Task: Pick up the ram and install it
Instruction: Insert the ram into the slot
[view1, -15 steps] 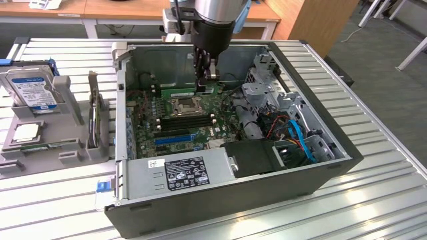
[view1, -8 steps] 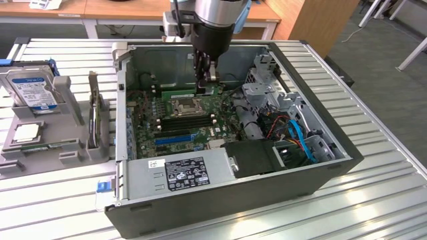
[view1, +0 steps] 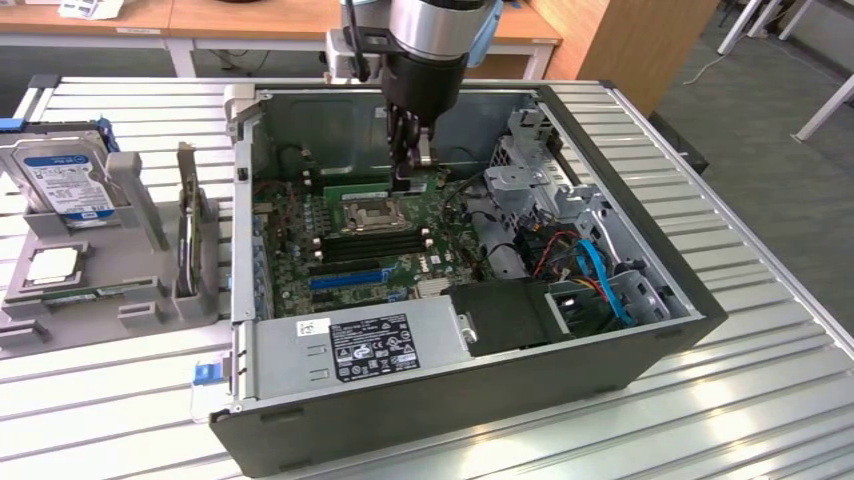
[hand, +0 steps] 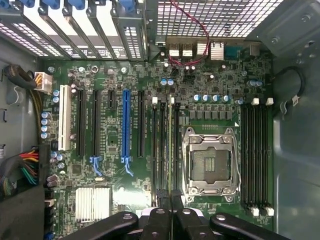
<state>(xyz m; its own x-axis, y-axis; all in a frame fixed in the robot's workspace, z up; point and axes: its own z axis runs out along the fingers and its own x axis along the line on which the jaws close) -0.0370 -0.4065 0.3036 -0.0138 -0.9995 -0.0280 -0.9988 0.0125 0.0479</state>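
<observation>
The ram (hand: 170, 145) is a thin green stick seen edge-on, standing along one of the black memory slots beside the empty CPU socket (hand: 209, 162). In the exterior view the ram (view1: 358, 186) shows as a green strip on the far side of the socket (view1: 370, 212). My gripper (hand: 169, 196) reaches down into the open computer case, its fingers shut on the near end of the ram. From outside, the gripper (view1: 404, 180) hangs straight down over that slot bank. Whether the stick is fully seated cannot be told.
A second bank of empty memory slots (hand: 256, 155) lies on the socket's other side. Expansion slots, one blue (hand: 125, 125), run alongside. The case (view1: 641, 200) holds a power supply (view1: 360, 345) and cables. A parts holder with a hard drive (view1: 64, 180) stands at the exterior view's left.
</observation>
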